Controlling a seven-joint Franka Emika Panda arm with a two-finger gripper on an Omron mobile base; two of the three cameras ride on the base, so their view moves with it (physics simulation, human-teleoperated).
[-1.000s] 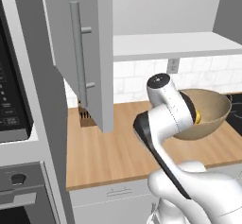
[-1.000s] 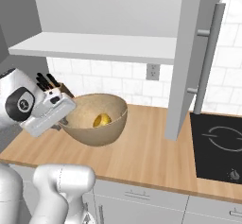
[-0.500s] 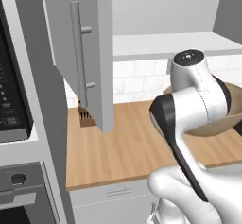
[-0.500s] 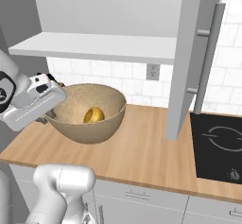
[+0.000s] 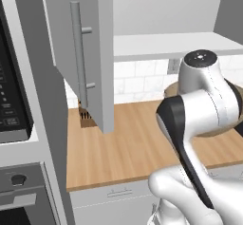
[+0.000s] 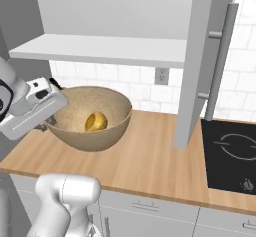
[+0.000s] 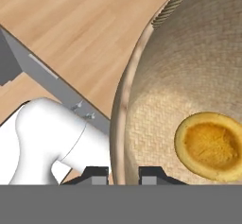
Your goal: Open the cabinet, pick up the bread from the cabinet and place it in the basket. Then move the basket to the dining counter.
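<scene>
The tan woven basket (image 6: 90,131) is held up above the wooden worktop (image 6: 150,166) under the open cabinet (image 6: 100,48), and the golden-brown bread (image 6: 96,121) lies inside it. My gripper (image 6: 50,123) is at the basket's left rim, shut on it. In the hand view the fingertips (image 7: 97,173) flank the rim of the basket (image 7: 156,100), with the bread (image 7: 210,145) on its floor to the right. A strip of the basket (image 5: 238,100) shows behind my arm. The dining counter is out of view.
The cabinet's left door (image 5: 90,53) and right door (image 6: 205,56) hang open over the worktop. A dark cooktop (image 6: 235,156) lies at the right. A knife block (image 5: 85,115) stands behind the left door, with a microwave (image 5: 12,100) and oven (image 5: 19,195) at far left.
The basket, with the bread in it, has been lifted and drawn back towards my base with my gripper at its rim. My arm has swung back towards the base.
</scene>
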